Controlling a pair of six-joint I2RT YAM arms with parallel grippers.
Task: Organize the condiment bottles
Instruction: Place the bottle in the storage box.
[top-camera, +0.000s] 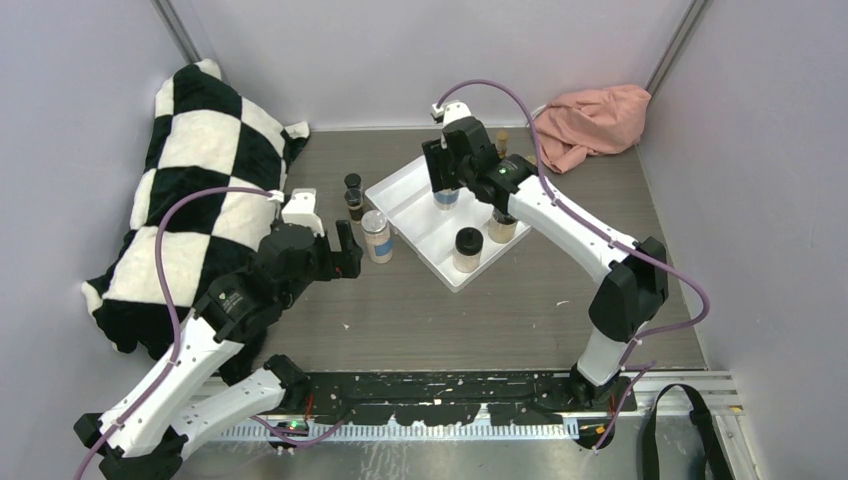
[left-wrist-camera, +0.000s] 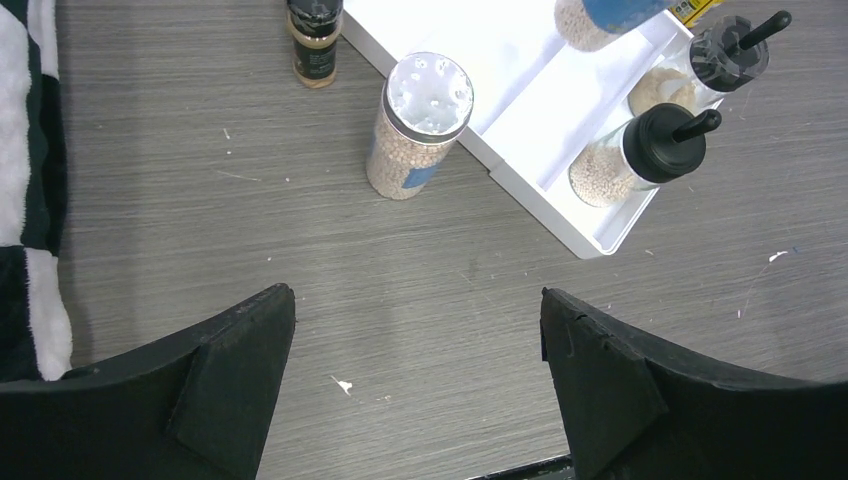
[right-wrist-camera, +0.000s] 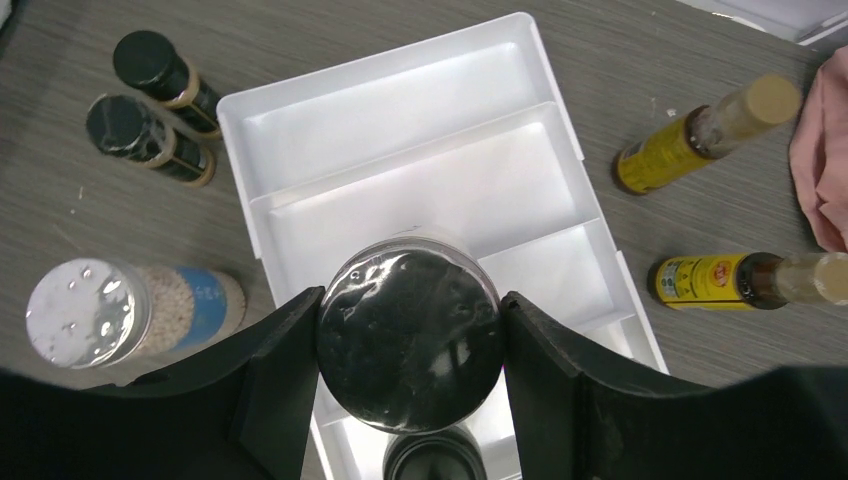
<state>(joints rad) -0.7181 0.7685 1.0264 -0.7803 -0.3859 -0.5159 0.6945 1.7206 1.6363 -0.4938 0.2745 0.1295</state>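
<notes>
Clenched on a silver-lidded, blue-labelled clear jar (right-wrist-camera: 410, 350), the right hand (right-wrist-camera: 407, 312) holds it upright over the white divided tray (right-wrist-camera: 400, 110), seemingly to seat it, while the released left hand (left-wrist-camera: 415, 295) faces its twin (left-wrist-camera: 420, 125), standing on the grey worktop (left-wrist-camera: 180, 180) at twelve o'clock.
</notes>
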